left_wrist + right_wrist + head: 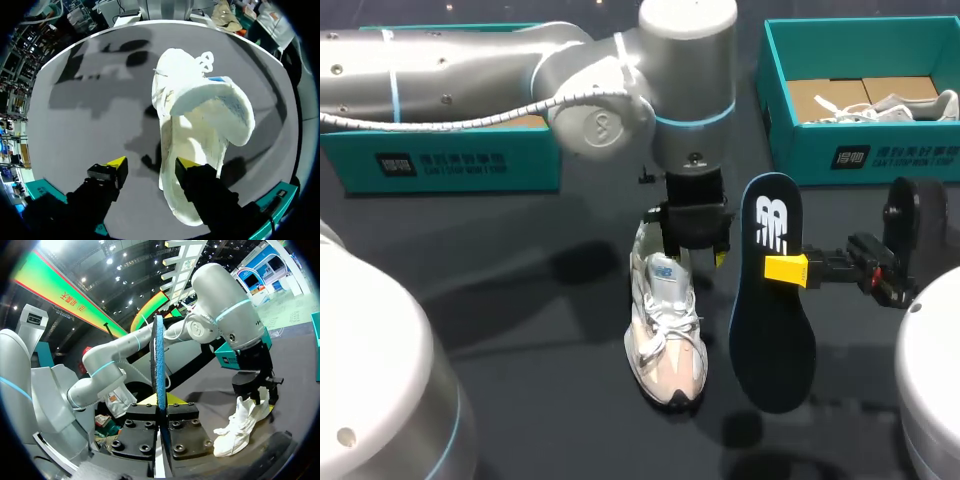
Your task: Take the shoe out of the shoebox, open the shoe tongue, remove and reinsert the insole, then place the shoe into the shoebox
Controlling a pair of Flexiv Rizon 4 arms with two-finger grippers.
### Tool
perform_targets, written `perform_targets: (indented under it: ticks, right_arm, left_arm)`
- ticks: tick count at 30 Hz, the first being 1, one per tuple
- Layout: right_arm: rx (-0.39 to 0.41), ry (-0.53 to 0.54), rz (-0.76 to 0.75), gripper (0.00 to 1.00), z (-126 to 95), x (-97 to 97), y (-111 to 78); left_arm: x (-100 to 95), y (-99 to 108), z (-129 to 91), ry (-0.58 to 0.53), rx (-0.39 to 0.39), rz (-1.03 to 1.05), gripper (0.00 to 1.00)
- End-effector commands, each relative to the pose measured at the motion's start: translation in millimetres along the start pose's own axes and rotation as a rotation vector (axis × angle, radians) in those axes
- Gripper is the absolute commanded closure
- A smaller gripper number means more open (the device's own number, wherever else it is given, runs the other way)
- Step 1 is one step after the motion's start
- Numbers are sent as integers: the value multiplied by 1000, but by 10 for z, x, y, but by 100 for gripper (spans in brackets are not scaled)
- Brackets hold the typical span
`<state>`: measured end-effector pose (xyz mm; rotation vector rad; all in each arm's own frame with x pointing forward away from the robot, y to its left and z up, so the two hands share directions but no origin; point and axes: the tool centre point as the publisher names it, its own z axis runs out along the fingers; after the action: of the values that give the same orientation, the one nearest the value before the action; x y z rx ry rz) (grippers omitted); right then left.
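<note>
The shoe (667, 325) is set on the table (520, 300), with the left gripper (150, 164) spread wide at its heel. The insole (772, 300) is pinched in the right gripper (786, 269); the loose shoe could be tipped by a crooked push.

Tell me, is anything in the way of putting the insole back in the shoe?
Yes: the left gripper sits at the heel opening of the shoe, where the insole, held by the right gripper, must enter.
</note>
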<state>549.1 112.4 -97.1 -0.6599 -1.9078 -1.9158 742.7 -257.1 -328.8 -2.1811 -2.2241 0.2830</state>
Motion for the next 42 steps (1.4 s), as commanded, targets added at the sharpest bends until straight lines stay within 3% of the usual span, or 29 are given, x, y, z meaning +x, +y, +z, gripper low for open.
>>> perform_targets:
  ticks: [1, 6, 9, 11, 28, 34, 40, 42]
  right_arm:
    - [-2, -469, 0, 100, -16, 87, -19]
    - [-2, -469, 0, 100, -16, 87, -19]
    - [-2, -469, 0, 100, -16, 87, -19]
    - [-2, -469, 0, 100, -16, 87, -19]
    - [-2, -469, 0, 100, -16, 87, -19]
    - [-2, -469, 0, 100, -16, 87, -19]
    - [-2, -469, 0, 100, -16, 87, -19]
    - [11, -453, 1, 100, -64, 0, 73]
  left_arm:
    - [304, -38, -556, -219, 12, 2, 0]
    - [287, -27, -1007, -472, 46, -21, 0]
    - [224, -9, -1234, -628, 113, -17, 0]
    - [141, -35, -1419, -810, 170, -10, 0]
    - [141, -35, -1419, -810, 170, -10, 0]
    - [69, 63, -1643, -1057, 89, -80, 0]
    - [21, 94, -1875, -1226, 1, -86, 0]
    - [24, 120, -1928, -1271, -18, -90, 0]
